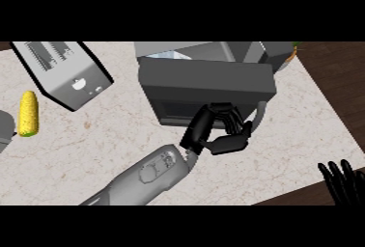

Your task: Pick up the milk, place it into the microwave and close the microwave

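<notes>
The pale marble-patterned counter (pixel 85 154) fills most of the head view, with a dark wooden floor beyond its right edge. On it, toward the back centre, sits the dark grey box-shaped microwave (pixel 206 82), seen from above, its front face with the dark window turned toward the robot and its door partly open. At the back left lies a silver, black-edged toaster (pixel 64 72), set at an angle, and left of it a yellow corn cob (pixel 28 113) lies on the counter near the left edge. A grey forearm rises from the lower edge toward the centre and ends in the left hand (pixel 217 130), whose black fingers (pixel 227 110) are curled against the microwave's front, by its pale handle; whether they grip anything cannot be told. The right hand (pixel 343 181) shows at the lower right corner, fingers slightly curved and upright, resting. The milk is not visible anywhere on the counter.
</notes>
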{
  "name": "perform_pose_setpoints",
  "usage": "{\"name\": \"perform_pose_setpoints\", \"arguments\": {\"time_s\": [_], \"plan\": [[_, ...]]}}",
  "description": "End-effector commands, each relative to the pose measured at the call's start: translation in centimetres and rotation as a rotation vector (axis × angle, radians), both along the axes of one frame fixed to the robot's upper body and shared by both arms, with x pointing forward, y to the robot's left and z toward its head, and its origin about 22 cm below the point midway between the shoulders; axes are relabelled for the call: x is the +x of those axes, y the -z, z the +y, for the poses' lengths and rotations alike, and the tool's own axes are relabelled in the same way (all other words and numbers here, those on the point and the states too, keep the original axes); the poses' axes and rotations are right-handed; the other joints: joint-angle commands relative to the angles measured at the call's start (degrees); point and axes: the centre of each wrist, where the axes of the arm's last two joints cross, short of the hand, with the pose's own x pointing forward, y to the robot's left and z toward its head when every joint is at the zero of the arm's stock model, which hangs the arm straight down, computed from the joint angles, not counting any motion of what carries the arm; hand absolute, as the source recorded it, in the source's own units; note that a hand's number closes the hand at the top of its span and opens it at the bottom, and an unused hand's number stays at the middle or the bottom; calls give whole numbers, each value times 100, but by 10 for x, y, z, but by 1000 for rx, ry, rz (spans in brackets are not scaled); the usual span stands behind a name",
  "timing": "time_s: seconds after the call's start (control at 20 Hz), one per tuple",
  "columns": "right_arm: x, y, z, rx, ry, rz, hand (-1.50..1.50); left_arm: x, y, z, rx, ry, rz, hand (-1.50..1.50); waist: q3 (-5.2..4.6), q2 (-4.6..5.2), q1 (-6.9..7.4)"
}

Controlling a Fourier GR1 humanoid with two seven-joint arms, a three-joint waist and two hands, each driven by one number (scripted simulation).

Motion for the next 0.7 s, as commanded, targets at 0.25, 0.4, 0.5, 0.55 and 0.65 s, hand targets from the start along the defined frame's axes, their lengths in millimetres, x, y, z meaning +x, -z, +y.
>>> {"name": "perform_pose_setpoints", "arguments": {"time_s": [0.25,0.4,0.5,0.55,0.65], "plan": [[2,-19,4,39,-88,-34,-150,37,-26,2,-108,-99,-23,150,4,104,-343],[-1,-27,-2,28,-103,-35,-150,47,-30,3,-104,-120,-39,150,9,117,-501],[1,-27,2,32,-99,-33,-150,51,-28,5,-111,-116,-51,150,8,170,-467],[-1,-27,1,37,-110,-26,-150,55,-31,5,-113,-126,-47,150,18,169,-525],[1,-35,-1,31,-122,-41,-150,59,-32,7,-119,-146,-43,150,12,196,-571]]}}
